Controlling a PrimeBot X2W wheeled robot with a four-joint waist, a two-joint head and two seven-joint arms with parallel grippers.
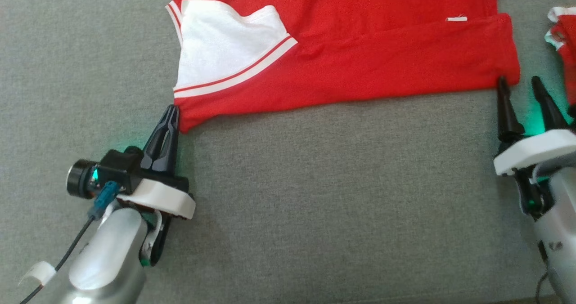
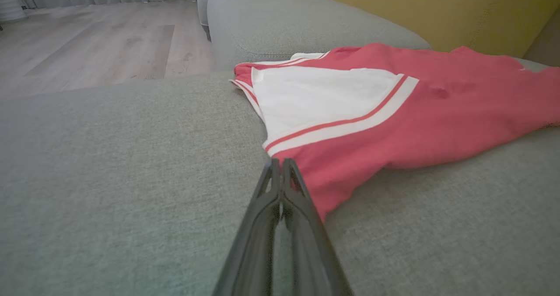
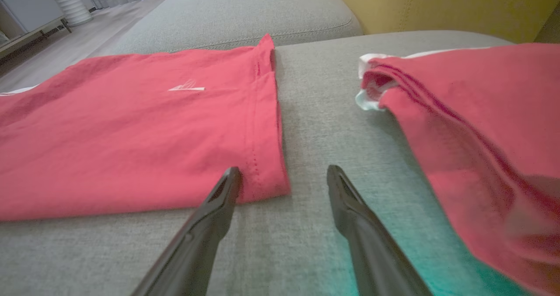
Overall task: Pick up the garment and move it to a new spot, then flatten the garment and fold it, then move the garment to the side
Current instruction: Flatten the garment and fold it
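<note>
I am pinching a corner of the red and white cloth garment, lying on the grey sofa, with my left pincer; my right pincer is hanging open by the other corner, ready for folding.

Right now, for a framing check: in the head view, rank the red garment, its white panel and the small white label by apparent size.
1. red garment
2. white panel
3. small white label
</note>
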